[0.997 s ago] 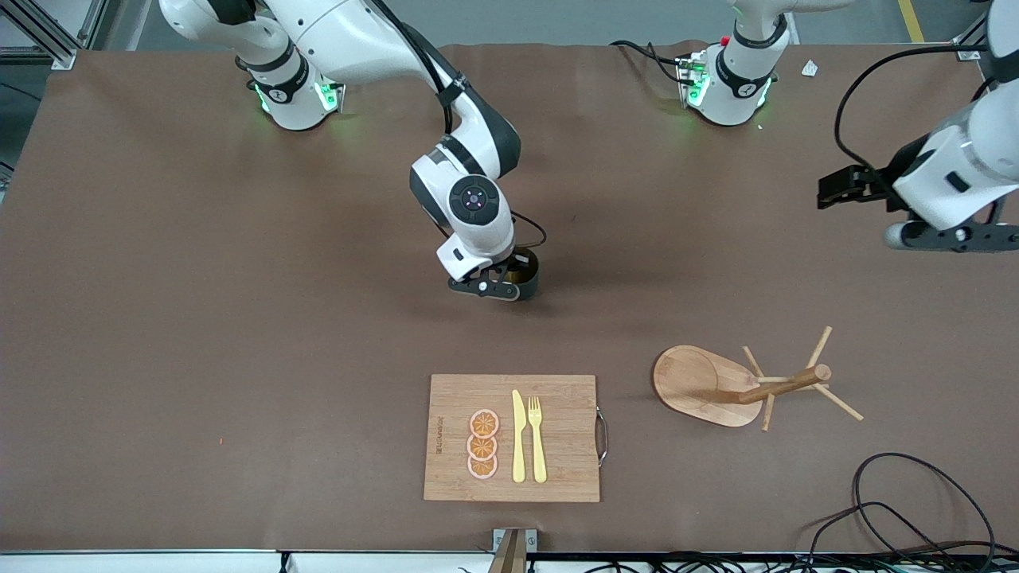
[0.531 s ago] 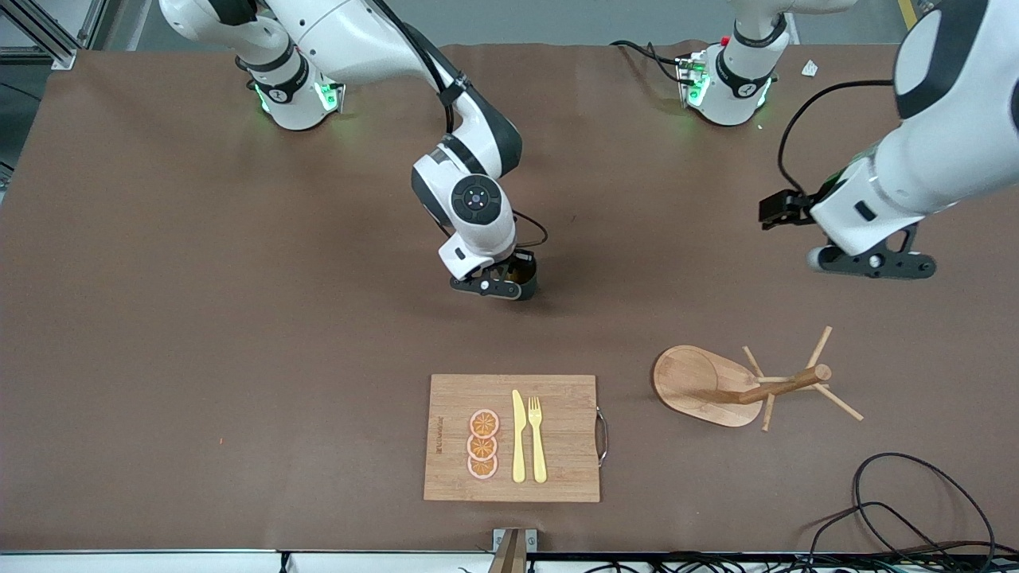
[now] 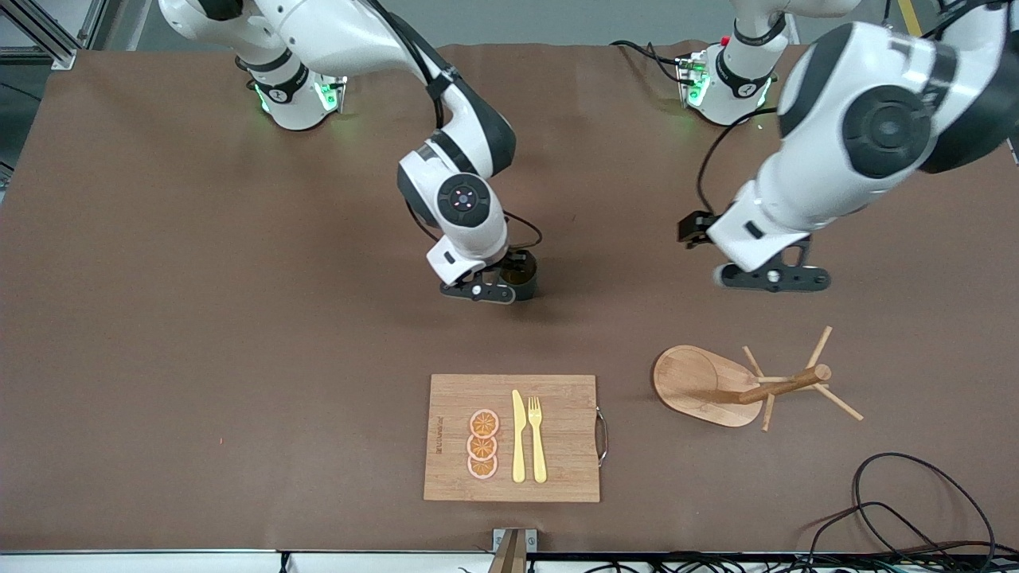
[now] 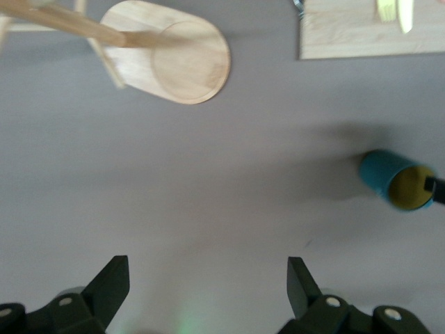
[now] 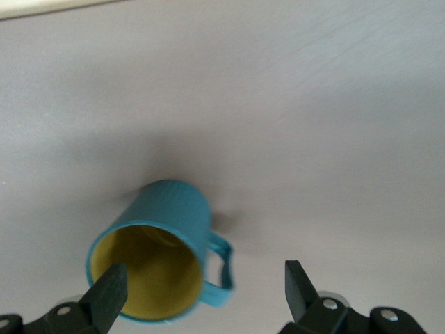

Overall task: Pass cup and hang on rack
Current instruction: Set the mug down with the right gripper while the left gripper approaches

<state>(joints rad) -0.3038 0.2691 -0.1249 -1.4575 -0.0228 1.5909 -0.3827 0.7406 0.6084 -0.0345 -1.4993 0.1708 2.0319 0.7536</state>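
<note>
Brown matte table cover (image 3: pixel 199 334) spans the whole work surface; grey floor and a piece of aluminium frame show past its edge by the robot bases. Black cables (image 3: pixel 915 509) loop on the table at the near corner toward the left arm's end.

Small teal-green cylindrical cup (image 5: pixel 156 254) with a yellowish-brown inside and a small side loop handle stands upright on the table around mid-table, mouth up. In the front view it is partly hidden by the right arm's hand. Handle is visible in the right wrist view.

Right gripper (image 5: pixel 201 289) is above the cup, jaws spread wide; one finger shows over the cup's mouth, the other clear of the handle side, neither pressing the wall. Cup is not gripped.

Left gripper (image 4: pixel 208 282) hangs over bare table between the cup and the rack, toward the left arm's end, jaws wide apart, nothing between them.

Light wooden mug rack (image 3: pixel 744 386) with oval bamboo base, central post and thin angled pegs stands nearer the front camera than the left gripper, toward the left arm's end.

Rectangular bamboo cutting board (image 3: pixel 557 469) with a metal side handle lies nearer the front camera than the cup. On it are three orange slices (image 3: pixel 482 445), a yellow plastic knife (image 3: pixel 518 436) and a yellow plastic fork (image 3: pixel 536 438).
</note>
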